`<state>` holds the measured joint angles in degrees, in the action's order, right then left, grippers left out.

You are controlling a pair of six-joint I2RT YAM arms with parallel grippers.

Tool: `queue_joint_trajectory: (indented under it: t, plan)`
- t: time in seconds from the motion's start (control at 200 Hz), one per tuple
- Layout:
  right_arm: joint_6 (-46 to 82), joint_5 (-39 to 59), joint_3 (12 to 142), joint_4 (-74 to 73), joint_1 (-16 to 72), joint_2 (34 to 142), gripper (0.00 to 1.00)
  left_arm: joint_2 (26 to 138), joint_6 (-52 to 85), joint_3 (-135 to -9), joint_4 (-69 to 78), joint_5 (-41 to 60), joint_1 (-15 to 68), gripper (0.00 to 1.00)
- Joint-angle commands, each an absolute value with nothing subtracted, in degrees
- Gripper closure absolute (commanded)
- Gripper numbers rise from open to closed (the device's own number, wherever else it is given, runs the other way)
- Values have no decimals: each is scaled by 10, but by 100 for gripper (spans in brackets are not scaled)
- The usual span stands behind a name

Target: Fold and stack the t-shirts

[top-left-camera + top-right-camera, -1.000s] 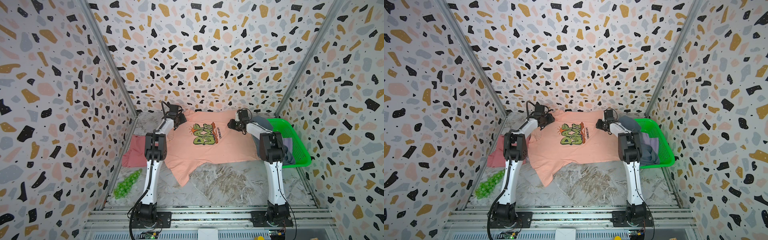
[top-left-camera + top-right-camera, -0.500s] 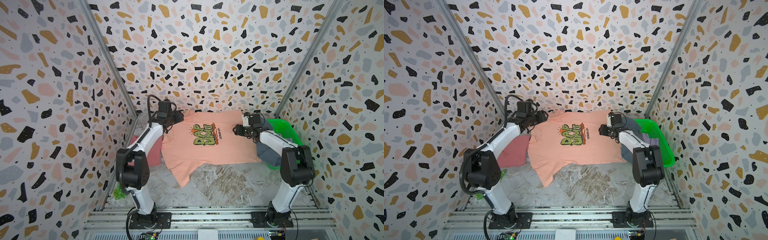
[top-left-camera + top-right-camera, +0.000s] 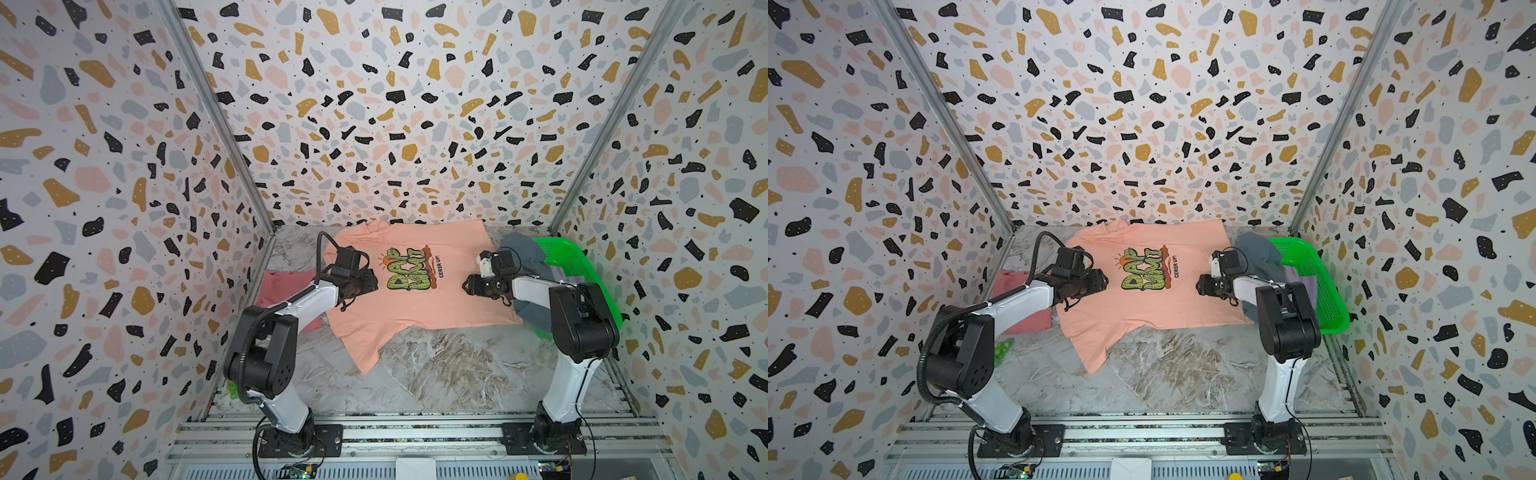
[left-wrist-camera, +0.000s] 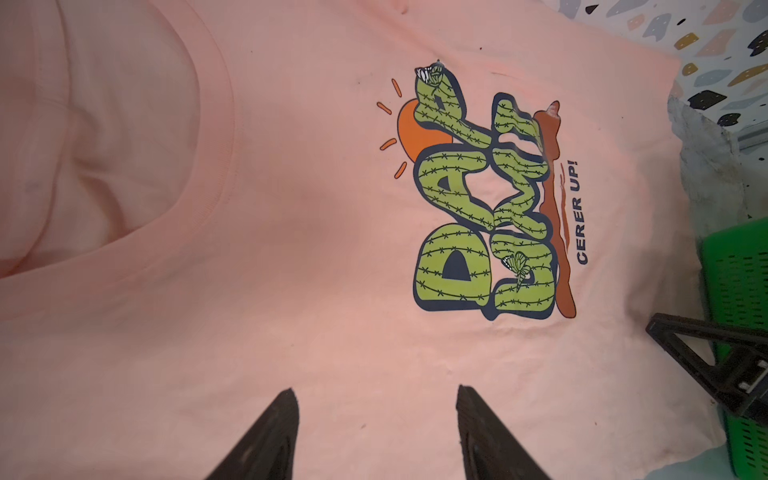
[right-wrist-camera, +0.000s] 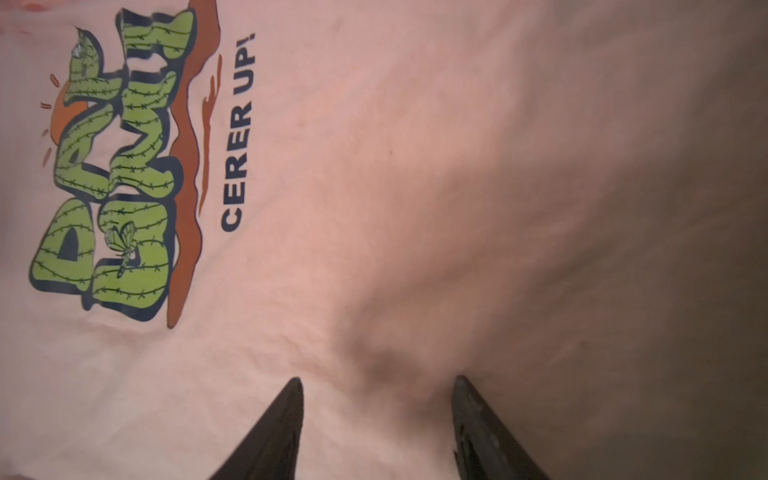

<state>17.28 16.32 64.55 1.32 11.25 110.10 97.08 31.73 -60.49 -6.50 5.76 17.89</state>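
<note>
Marble tabletop (image 3: pixel 457 374) (image 3: pixel 1183 374): the front half between the two arm bases is bare, the widest free room. The back half is taken up by cloth.

Peach-orange t-shirt (image 3: pixel 415 307) (image 3: pixel 1142 307) (image 4: pixel 332 332) (image 5: pixel 374 166) is spread flat at back centre, print up, collar toward the left arm's side. Its far edge runs along the foot of the back wall. The front edge is mostly straight, and one sleeve sticks out as a point onto bare marble at front left.

Green basket (image 3: pixel 573 262) (image 3: pixel 1308 266) (image 4: pixel 739 270) sits against the right wall, tilted. Slate blue-grey t-shirt (image 3: pixel 519 249) (image 3: pixel 1258 249) spills over its rim and meets the peach tee's right edge. Pale lavender t-shirt (image 3: pixel 1296 278) is inside the basket, mostly hidden.

Rose-red t-shirt (image 3: pixel 282 286) (image 3: pixel 1009 286) lies by the left wall, just beside the peach tee. The left arm covers the seam, so I can't tell if they overlap.

Left gripper (image 3: pixel 372 282) (image 3: pixel 1102 282) (image 4: pixel 374 392) is over the chest area between collar and print, jaws spread, nothing between them. Right gripper (image 3: pixel 467 286) (image 3: pixel 1200 284) (image 5: pixel 376 380) is over the plain cloth past the "CERER UP!" text, jaws spread and empty. Contact with the cloth is unclear for the right one; the left one is above it.

Green grapes (image 3: pixel 1005 347) sit at front left, half hidden behind the left arm.
</note>
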Motion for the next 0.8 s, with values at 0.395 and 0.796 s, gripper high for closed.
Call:
queue_joint_trajectory:
  t: [0.395,0.796]
  plan:
    - [168,156,494,164,135,951,43,925,296,-402,-86,68,184,39]
    - [201,119,476,271,173,786,43,765,274,-434,-204,101,183,36]
